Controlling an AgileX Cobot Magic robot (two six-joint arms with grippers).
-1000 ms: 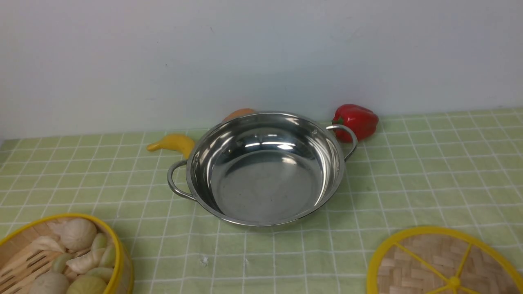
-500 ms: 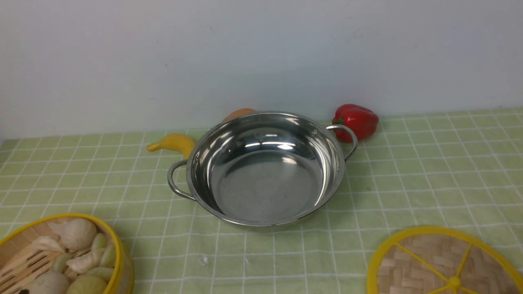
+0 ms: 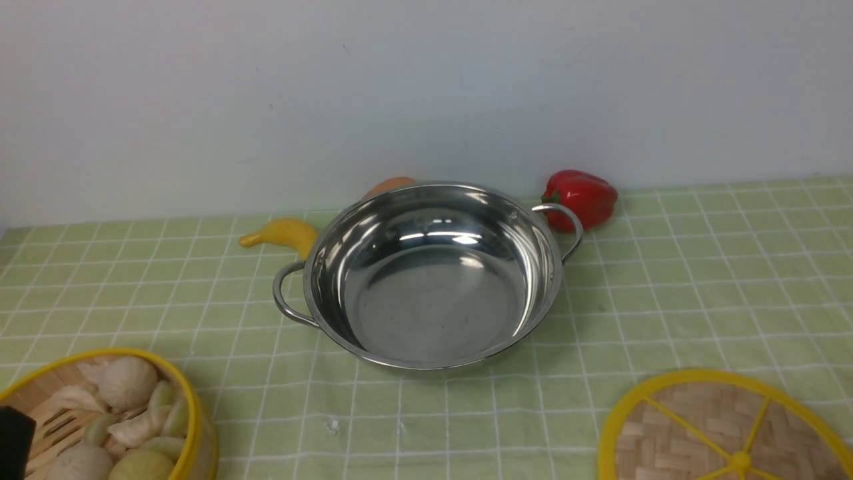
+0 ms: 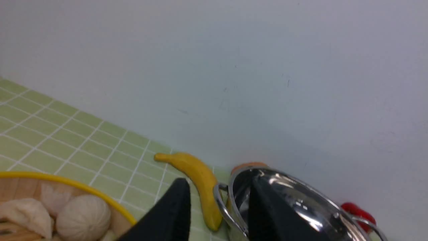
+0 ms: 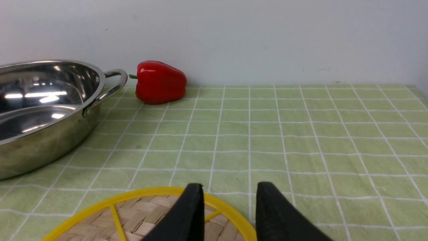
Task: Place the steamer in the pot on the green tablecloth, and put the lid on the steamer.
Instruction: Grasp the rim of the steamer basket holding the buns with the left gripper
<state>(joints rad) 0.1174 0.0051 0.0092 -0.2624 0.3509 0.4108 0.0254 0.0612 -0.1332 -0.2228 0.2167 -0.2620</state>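
Two end effectors stand released and empty: the left end effector [image 4: 219, 187] near the steamer [image 3: 143, 355], the right end effector [image 5: 230, 187] over the rim of the lid [image 3: 700, 427]. The steamer sits on the cloth [image 3: 666, 280] at the near left, well apart from the empty pot [image 3: 433, 300]. We judge it light and stiff, but its loose dumplings [image 3: 126, 383] would roll if tilted. We would pinch its wall across the yellow rim, which may be slick, and carry it level.
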